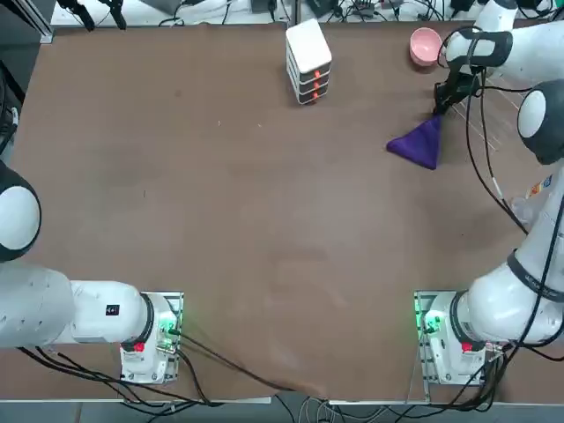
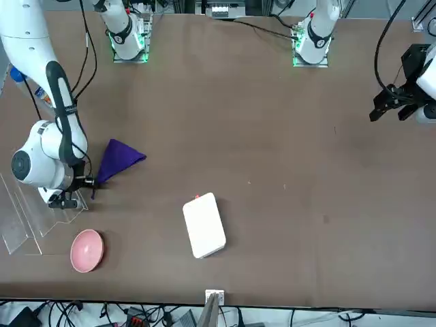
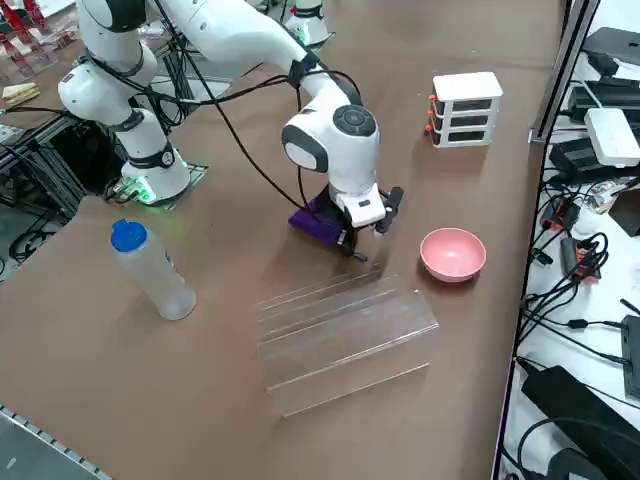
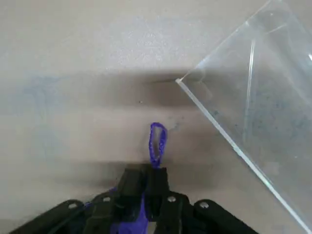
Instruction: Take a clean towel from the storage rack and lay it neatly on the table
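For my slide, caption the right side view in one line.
Right gripper shut on the purple towel beside the clear storage rack, pink bowl nearby.

The brown bench (image 1: pixel 220 220) filled the top view. On it, at upper centre, stood a white stacked box (image 1: pixel 308 60); at upper right sat a pink bowl (image 1: pixel 425 44), with the purple towel (image 1: pixel 419 143) lying below it. A clear rack (image 3: pixel 340 335) rested at lower centre and a blue-capped bottle (image 3: pixel 150 268) at mid-left in the right side view.

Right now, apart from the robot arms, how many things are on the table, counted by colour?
Purple: 1, the towel, pinched by the right arm's fingers
Pink: 1, the bowl
White: 1, the stacked box
Clear: 2, the rack and the blue-capped bottle
Total: 5
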